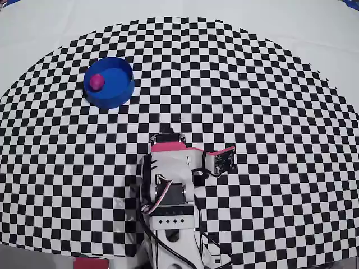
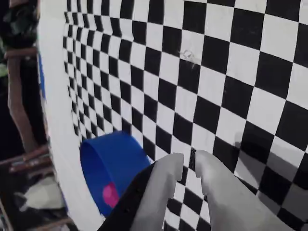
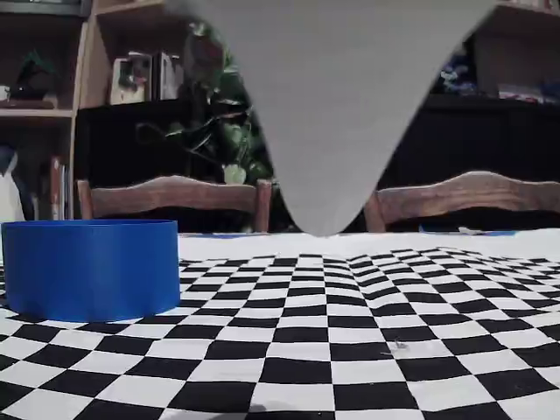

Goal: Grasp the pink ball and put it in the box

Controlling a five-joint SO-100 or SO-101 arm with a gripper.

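Sitting matte magenta pink ball (image 1: 96, 82), seemingly round, inside box (image 1: 119, 93)

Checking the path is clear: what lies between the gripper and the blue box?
Only bare checkered cloth separates the gripper from the box in the overhead view.

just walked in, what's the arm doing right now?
Nothing is in its grasp at the moment. The pink ball already sits inside the blue tub, at the far left of the checkered mat in the overhead view. The arm is folded back near its base, well away from the tub. In the wrist view the gripper is empty, its fingers nearly together with only a thin gap. The placement looks done.
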